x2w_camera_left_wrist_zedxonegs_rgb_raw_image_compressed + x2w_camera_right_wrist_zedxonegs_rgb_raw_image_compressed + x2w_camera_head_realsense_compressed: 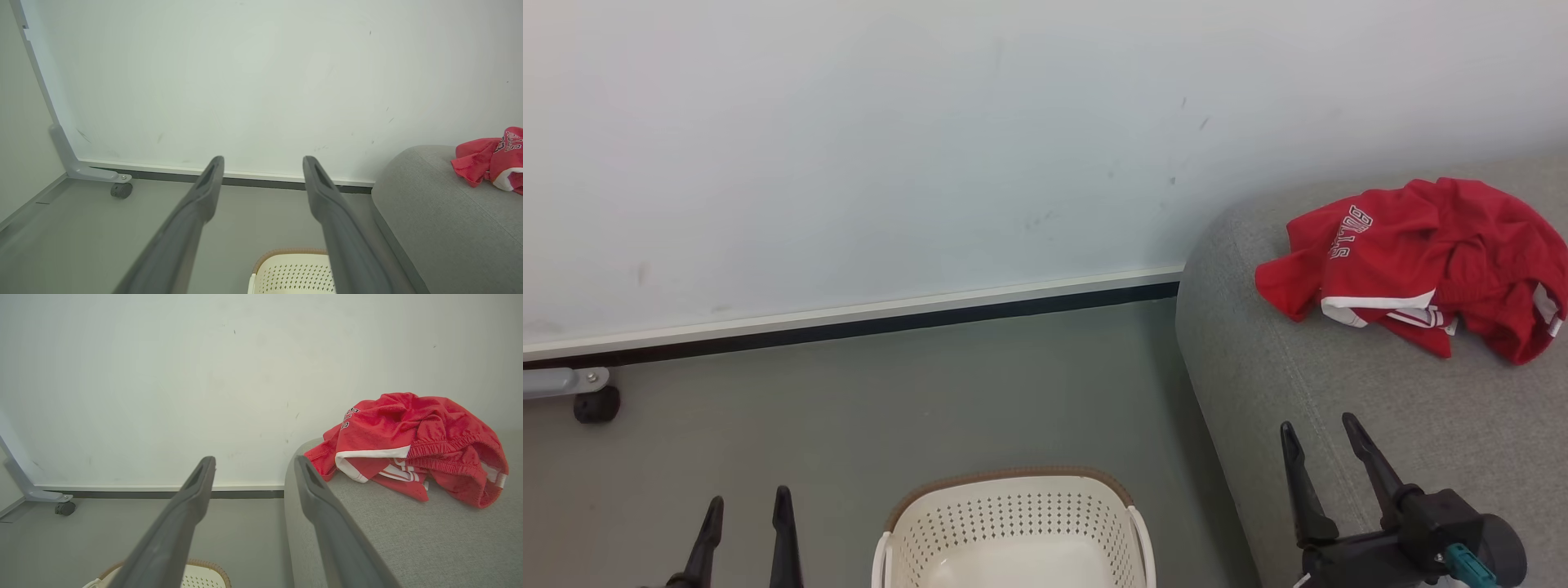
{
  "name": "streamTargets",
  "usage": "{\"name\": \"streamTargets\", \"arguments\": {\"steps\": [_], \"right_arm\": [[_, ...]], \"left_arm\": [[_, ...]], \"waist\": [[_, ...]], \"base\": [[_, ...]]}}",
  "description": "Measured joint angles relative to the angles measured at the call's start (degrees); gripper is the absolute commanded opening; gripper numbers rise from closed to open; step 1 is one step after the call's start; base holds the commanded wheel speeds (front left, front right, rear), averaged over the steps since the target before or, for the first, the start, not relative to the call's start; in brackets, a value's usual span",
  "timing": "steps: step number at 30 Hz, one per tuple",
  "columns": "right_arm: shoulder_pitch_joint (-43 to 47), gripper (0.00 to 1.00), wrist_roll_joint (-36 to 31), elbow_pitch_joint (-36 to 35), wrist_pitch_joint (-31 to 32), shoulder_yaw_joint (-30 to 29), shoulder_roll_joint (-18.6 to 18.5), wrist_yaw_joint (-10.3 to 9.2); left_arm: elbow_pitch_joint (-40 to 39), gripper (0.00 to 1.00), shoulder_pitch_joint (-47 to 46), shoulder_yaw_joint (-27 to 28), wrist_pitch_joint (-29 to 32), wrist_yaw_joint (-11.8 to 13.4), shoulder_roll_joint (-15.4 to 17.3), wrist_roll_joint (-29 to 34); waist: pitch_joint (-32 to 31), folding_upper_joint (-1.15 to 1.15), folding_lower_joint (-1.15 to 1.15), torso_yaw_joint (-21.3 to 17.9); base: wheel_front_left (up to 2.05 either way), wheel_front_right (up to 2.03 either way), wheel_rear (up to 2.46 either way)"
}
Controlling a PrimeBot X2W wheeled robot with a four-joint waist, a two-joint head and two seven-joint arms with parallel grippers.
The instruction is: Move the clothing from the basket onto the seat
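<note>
**Red clothing lies on the seat; the basket looks emptied**

The head view looks down at a grey floor in front of a plain pale wall. At the right, the corner of a large grey fabric seat comes into view. On top of it, towards the back, sits a crumpled heap of red sports clothing with white-striped trim and white "BULLS" lettering. The heap rests wholly on the cushion, well apart from both grippers.

At the bottom centre stands the cream-white perforated basket with a brown woven rim, on the floor just beside the seat. The part of its inside that shows is bare white plastic with no red fabric. Its near half is cut off by the edge of the picture, so whether anything remains there cannot be told.

The left gripper hangs over the floor to the left of the basket, fingers spread and holding nothing. The right gripper hovers above the front of the seat, its fingers also spread and empty, short of the clothing.

Judging from this, the transfer appears finished or nearly so. What is left, at most, is checking the hidden part of the basket. A small black caster wheel sits by the wall at far left.
</note>
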Motion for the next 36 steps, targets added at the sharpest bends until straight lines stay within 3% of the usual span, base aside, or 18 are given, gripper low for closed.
{"name": "streamTargets", "arguments": {"steps": [15, 36], "right_arm": [[2.6, 1.00, -0.9, -5.5, 0.0, -3.4, -0.1, -0.52], [3.8, 1.00, -1.6, -7.5, 0.0, -4.8, 0.0, -0.93]], "left_arm": [[-2.5, 1.00, 1.8, 1.4, 0.0, 0.0, -0.1, 1.8], [-2.6, 1.00, 1.9, 1.1, 0.0, 0.0, -0.3, 2.6]], "waist": [[0.3, 0.00, 0.00, -0.9], [-0.9, 0.00, 0.00, -0.3]], "base": [[0.00, 0.00, 0.00], [0.00, 0.00, 0.00]]}}
